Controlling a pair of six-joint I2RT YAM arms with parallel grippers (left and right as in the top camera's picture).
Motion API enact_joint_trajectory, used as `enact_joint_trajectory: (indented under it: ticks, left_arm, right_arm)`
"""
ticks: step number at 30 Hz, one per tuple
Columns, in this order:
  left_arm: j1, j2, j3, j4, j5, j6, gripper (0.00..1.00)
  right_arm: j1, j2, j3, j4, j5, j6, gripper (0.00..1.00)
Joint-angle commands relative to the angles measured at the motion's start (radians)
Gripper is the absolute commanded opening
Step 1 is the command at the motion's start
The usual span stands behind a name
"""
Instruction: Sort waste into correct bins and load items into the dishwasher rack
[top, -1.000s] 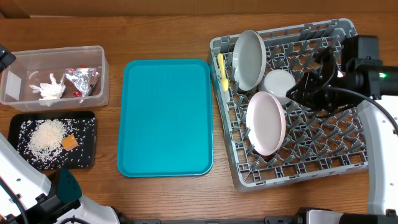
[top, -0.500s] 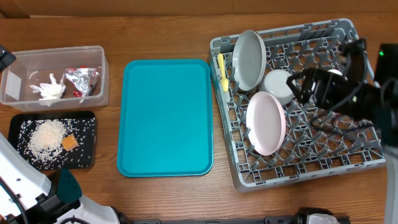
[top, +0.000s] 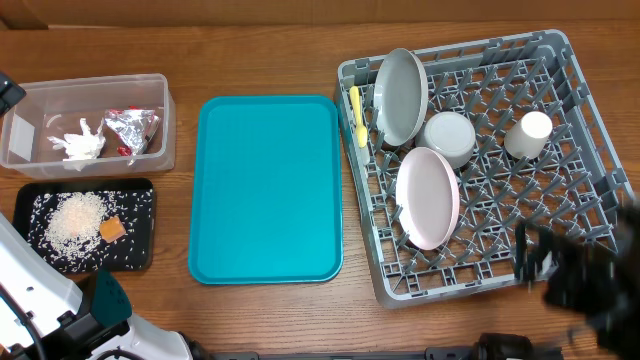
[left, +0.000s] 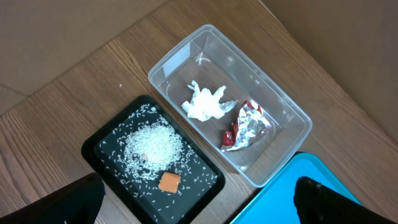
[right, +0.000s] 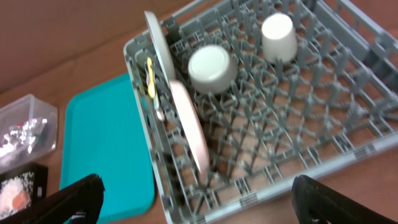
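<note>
Both plates (top: 401, 95), bowl (top: 448, 137) and cup (top: 529, 133) sit in the rack (top: 500, 230).

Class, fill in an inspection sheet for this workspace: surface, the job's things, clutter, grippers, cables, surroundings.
Surface: wooden table.
Job's things: clear tub holds napkin, foil wrapper, red sachet; black tray holds rice, orange cube; rack holds grey plate and pink plate on edge, bowl and cup mouth down, yellow utensils.
Clutter: teal tray, nothing on it.
Grippers: left gripper open above the bins; right gripper open above the rack's near right corner, empty.
Cables: thin dark lines at bottom-left edge, perhaps leads.
Surroundings: plain brown surface beyond the table.
</note>
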Motion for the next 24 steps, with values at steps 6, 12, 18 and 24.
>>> enact_joint_trajectory:
  ticks: [6,12,18,24]
  left_arm:
    - [0.0,0.01,-0.003,0.002,-0.013,0.004,1.0]
    - [0.0,0.01,-0.003,0.002,-0.013,0.004,1.0]
    - [0.0,0.01,-0.003,0.002,-0.013,0.004,1.0]
    - [0.0,0.01,-0.003,0.002,-0.013,0.004,1.0]
  right_arm:
    - [0.0,-0.125,-0.042,-0.053,0.025,0.008,1.0]
    - [0.0,-0.124,-0.043,-0.06,0.026,0.008,1.0]
    - [0.0,-0.124,-0.053,-0.041,0.041,-0.011,1.0]
    - [0.005,-0.185,-0.185,0.109,0.024,-0.115,1.0]
